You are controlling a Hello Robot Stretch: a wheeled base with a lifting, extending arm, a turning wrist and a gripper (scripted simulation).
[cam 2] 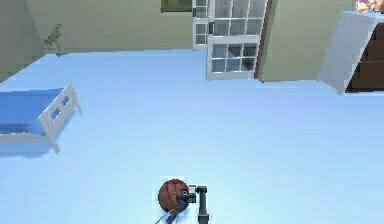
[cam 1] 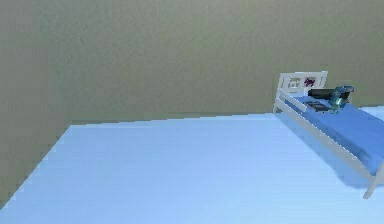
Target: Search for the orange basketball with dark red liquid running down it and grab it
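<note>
The pincer (cam 2: 183,200) sits low in the arm side view, at the far end of the dark arm (cam 2: 203,208) that rises from the bottom edge. Right against its left side is a round orange-brown ball with dark markings, the basketball (cam 2: 170,190). The ball shows against the pale blue floor (cam 2: 250,130), and I cannot tell whether it rests there or hangs free, so I cannot tell whether the pincer grips anything.

Farther out and to the view's left stands a bed (cam 2: 28,108) with a blue mattress and a white railed end. At the far wall is a white door with glass panes (cam 2: 236,40), with a dark brown frame along its right side. A white cabinet with a dark brown front stands at the view's right edge.

In the forward view the same blue floor runs up to an olive wall (cam 1: 150,60). On the right a blue bed with a white headboard carries a dark object (cam 1: 330,96) near its head. What that object is cannot be made out.
</note>
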